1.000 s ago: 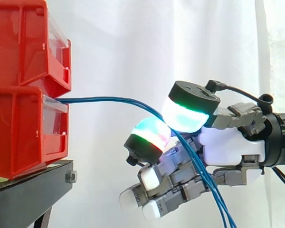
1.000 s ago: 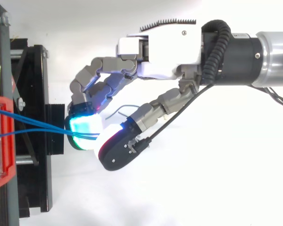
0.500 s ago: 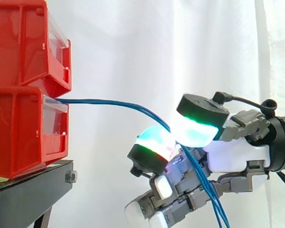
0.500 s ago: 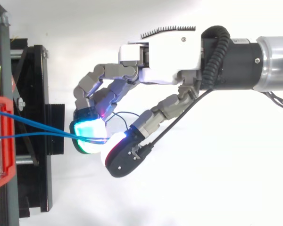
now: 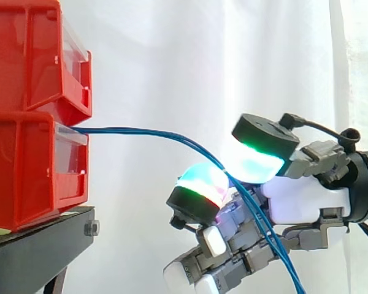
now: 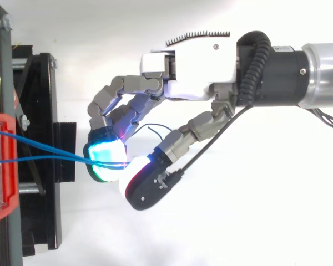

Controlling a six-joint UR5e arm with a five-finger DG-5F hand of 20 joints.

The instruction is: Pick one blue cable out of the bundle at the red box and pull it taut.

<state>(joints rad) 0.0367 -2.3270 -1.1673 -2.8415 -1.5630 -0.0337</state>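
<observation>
Hand (image 5: 303, 205) comes in from the right in side view, palm facing left and down, closed in a pinch on the blue cables (image 5: 129, 130). Thumb pad (image 5: 257, 165) glows green-cyan on top. One fingertip (image 5: 202, 184), cyan with green and red, is just below and left of it. The strands pass between those two pads. The other fingers (image 5: 211, 242) curl under the palm with white tips; can't tell whether they press on anything.

In top view the hand (image 6: 194, 83) reaches left from the right edge, with its fingers bent down and round. The cyan pad (image 6: 105, 160) and thumb pad (image 6: 144, 185) meet around the cables (image 6: 39, 145). At least two strands run into the pinch there. Can't tell whether one is separated from the rest.

Behind the pinch, the strands drop steeply down and right across the curled fingers and leave the bottom edge of the side view. In front of the pinch they run left in a shallow arc, not a dead straight line, to the red bins (image 5: 24, 171). They enter at the top front edge of the lower bin, just above its clear front panel (image 5: 70, 153). In top view two strands spread apart as they near the bin (image 6: 0, 166).

Two red bins are stacked on the left, the upper one (image 5: 24, 61) sitting on the lower. Both stand on the black stand (image 5: 43, 245). The hand is well apart from the bins and stand, joined only by the cables. The white curtain (image 5: 172, 61) is farthest back.
</observation>
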